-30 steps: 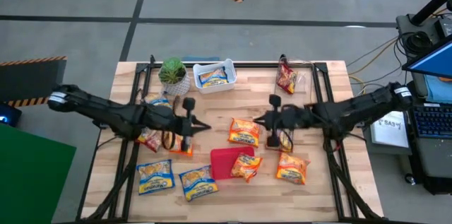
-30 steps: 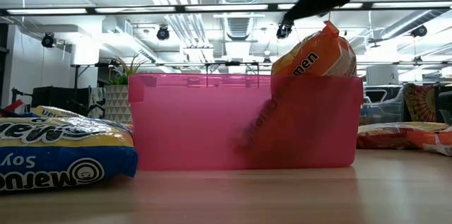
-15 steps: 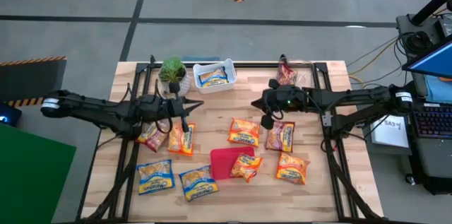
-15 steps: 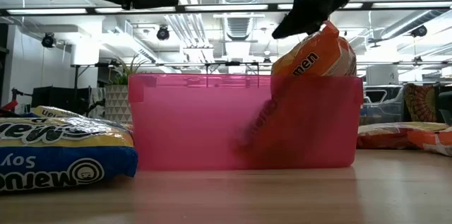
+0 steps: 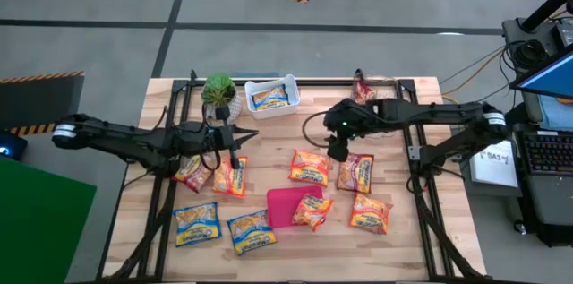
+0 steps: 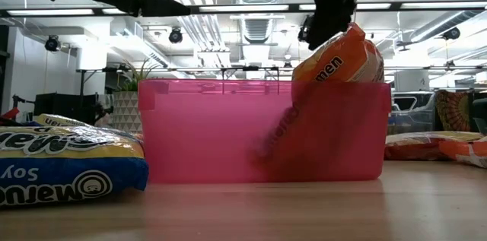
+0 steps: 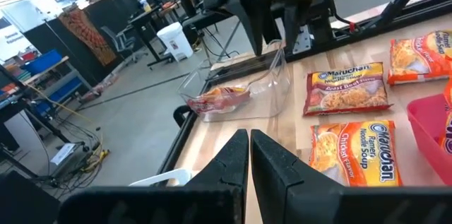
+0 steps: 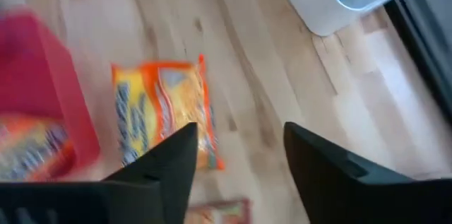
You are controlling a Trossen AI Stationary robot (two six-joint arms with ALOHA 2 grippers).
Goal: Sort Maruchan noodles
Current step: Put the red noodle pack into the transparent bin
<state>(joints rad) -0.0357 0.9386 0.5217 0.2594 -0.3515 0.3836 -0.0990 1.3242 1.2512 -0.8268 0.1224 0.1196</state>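
Right pincer [image 8: 236, 157] gapes empty over an orange packet [image 8: 164, 111]; overhead hides that gap.

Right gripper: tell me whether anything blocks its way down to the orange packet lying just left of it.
Nothing visible does. The right gripper hangs open above bare wood, and the orange packet lies flat with open table around it. The nearest things, the dark red packet and the pink bin, lie apart from that packet.

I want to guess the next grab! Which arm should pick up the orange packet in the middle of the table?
Probably the right. Its gripper is open and hangs beside the orange packet, with that packet right ahead in its wrist view. The left gripper is shut and sits farther off.
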